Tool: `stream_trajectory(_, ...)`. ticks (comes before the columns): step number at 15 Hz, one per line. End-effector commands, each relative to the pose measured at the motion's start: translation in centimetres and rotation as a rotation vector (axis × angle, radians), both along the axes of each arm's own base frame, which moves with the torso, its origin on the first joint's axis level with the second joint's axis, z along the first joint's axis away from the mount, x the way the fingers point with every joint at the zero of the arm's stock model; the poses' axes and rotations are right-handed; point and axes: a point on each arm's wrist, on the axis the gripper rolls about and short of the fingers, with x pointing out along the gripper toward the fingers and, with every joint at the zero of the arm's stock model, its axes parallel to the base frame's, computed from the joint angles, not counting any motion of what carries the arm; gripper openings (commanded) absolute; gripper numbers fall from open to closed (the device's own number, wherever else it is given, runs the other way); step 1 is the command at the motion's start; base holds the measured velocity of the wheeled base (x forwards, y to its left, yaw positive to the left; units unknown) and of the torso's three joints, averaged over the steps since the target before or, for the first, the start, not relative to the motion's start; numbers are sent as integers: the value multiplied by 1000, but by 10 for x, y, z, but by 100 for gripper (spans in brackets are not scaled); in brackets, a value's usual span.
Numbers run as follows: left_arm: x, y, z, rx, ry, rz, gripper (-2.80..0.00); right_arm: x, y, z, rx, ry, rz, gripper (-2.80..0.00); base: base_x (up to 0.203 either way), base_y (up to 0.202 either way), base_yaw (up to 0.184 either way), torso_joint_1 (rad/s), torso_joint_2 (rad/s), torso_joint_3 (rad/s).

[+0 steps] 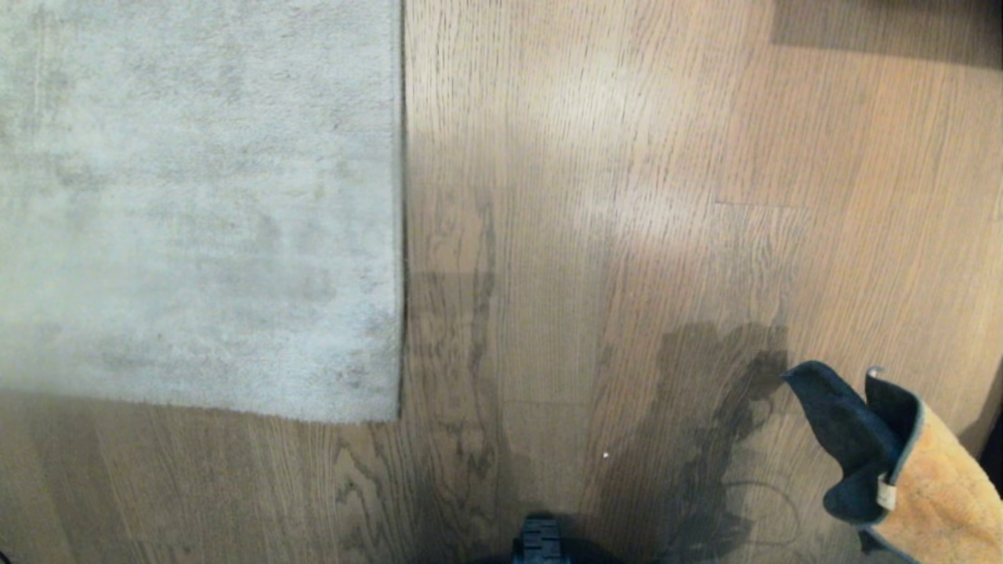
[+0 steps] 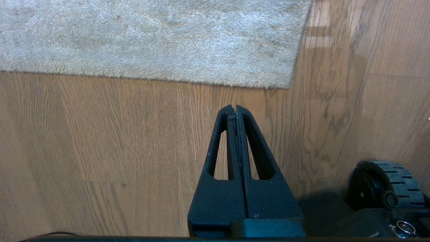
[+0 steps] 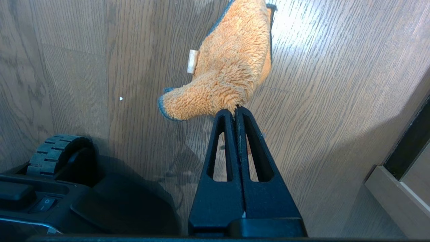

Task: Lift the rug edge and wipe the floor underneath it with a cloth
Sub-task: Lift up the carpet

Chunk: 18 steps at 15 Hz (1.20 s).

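The rug edge (image 1: 401, 235) is lying flat on the floor (image 1: 595, 196), a straight, slightly fuzzy line on a pale grey mottled short-pile rug; its corner (image 2: 289, 84) is sitting just ahead of the left gripper (image 2: 234, 108) and a bit to the robot's right of it. The left gripper is hovering over bare planks w/ both black triangular fingers pressed together, nothing between them, apart from the rug.

The cloth (image 3: 228, 67) is hanging from the right gripper (image 3: 235, 109), whose fingers are clamping a fold of it at the tips. Fluffy mustard-orange pile on one face, dark grey reverse (image 1: 846, 439), dark trim, small white tag (image 3: 192, 61) on the seam. In the head view it is showing at lower right, well apart from the rug.

Floor: light brown wood planks w/ dark oak grain, glossy, a bright patch in the middle. Wide open strip of bare floor is running between rug edge and cloth. A black ribbed base wheel (image 2: 383, 181) is sitting behind and beside the left gripper; a wood-trimmed furniture base (image 3: 399, 188) is lying on the right gripper's outer side.
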Motion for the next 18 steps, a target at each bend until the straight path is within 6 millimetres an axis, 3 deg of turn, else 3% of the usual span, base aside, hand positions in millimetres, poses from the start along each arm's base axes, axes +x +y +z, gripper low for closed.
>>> stream_trajectory(1, 0, 0, 0, -1, 0, 0, -280, 0, 0, 0, -1, 3, 1, -280, 0, 0, 0, 0, 0, 0)
stream_trajectory(18, 0, 0, 0, 1, -1, 0, -280, 0, 0, 0, -1, 3, 1, -280, 0, 0, 0, 0, 0, 0)
